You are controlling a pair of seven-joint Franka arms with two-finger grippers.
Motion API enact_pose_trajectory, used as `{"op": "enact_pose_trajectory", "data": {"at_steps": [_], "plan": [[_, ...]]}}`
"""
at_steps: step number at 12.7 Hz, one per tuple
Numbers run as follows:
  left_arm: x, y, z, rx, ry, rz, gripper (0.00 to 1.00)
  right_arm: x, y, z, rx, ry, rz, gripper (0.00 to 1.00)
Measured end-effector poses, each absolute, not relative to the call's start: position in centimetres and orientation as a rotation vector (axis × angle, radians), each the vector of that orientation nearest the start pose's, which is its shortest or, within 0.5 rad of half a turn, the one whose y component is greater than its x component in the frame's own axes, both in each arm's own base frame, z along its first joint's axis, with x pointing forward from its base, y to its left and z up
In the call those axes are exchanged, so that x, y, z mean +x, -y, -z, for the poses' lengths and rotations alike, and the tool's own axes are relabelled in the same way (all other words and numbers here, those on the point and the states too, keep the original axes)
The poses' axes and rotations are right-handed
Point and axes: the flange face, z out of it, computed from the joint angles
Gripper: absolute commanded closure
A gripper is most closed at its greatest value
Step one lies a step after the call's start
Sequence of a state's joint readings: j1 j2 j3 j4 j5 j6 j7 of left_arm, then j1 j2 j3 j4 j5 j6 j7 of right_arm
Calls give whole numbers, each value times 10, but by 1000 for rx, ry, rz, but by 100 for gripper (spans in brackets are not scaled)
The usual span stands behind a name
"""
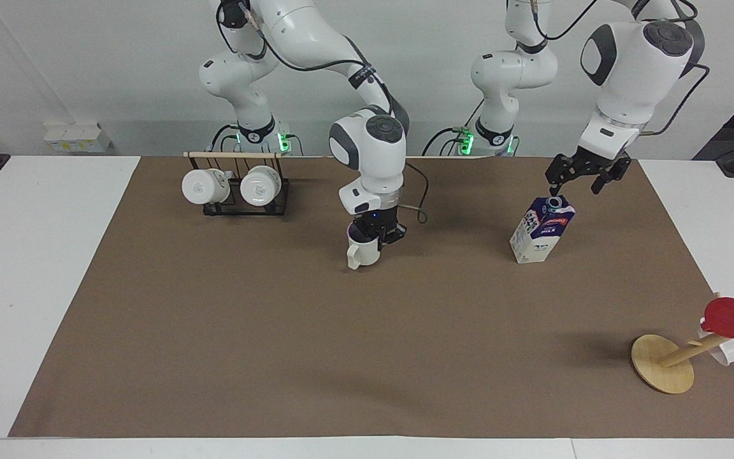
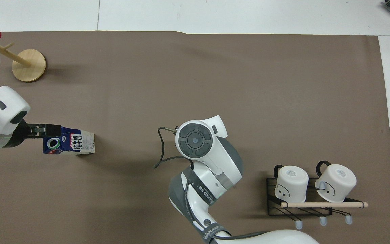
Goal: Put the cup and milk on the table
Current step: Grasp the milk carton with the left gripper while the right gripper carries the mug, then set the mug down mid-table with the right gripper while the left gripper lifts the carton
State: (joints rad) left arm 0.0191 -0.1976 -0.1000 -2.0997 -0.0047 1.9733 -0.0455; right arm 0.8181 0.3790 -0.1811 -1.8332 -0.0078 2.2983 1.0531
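The right gripper (image 1: 376,237) points straight down over the middle of the table (image 1: 35,255), fingers clamped. The left gripper (image 1: 587,180) hangs spread wide toward the left arm's end, angled downward.

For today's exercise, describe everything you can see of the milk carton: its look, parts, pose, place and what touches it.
The milk is a small gable-top carton, seemingly of cardboard: dark blue above, white below, with a red label band and a round white, green-rimmed cap on the sloped top. It stands upright on the brown sheet, toward the left arm's end of the table, apart from the cup. The open left claw hovers just over its top; whether they touch cannot be told.
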Motion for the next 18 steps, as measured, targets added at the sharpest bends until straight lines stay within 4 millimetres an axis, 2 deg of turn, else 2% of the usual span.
{"op": "enact_pose_trajectory", "data": {"at_steps": [1, 2, 3, 4, 5, 6, 8, 9, 10, 12, 14, 16, 18], "plan": [[500, 46, -501, -3126, -101, 91, 0, 516, -390, -336, -3056, -617, 178, 74], [498, 48, -491, -3125, -142, 75, 0, 517, -389, -335, -3057, -621, 177, 67], [496, 51, -483, -3123, -163, 70, 0, 517, -388, -335, -3057, -624, 176, 55], [496, 51, -478, -3123, -172, 74, 0, 517, -387, -335, -3056, -627, 174, 31], [496, 51, -475, -3123, -175, 83, 0, 517, -387, -335, -3052, -630, 171, 13], [497, 49, -473, -3123, -174, 97, 0, 517, -387, -335, -3051, -632, 171, 0], [499, 48, -467, -3124, -170, 125, 0, 519, -388, -339, -3052, -605, 177, 0], [500, 47, -463, -3124, -170, 135, 4, 522, -385, -346, -3051, -577, 188, 0], [501, 47, -461, -3124, -170, 142, 13, 528, -376, -360, -3052, -551, 194, 0], [501, 47, -459, -3124, -171, 147, 32, 545, -343, -403, -3046, -477, 176, 0], [501, 48, -459, -3124, -177, 154, 46, 552, -308, -448, -3015, -416, 138, 0], [501, 50, -460, -3123, -184, 157, 49, 552, -273, -482, -3016, -358, 115, 0], [501, 53, -461, -3123, -190, 161, 53, 554, -235, -506, -3027, -265, 102, 0]]}}
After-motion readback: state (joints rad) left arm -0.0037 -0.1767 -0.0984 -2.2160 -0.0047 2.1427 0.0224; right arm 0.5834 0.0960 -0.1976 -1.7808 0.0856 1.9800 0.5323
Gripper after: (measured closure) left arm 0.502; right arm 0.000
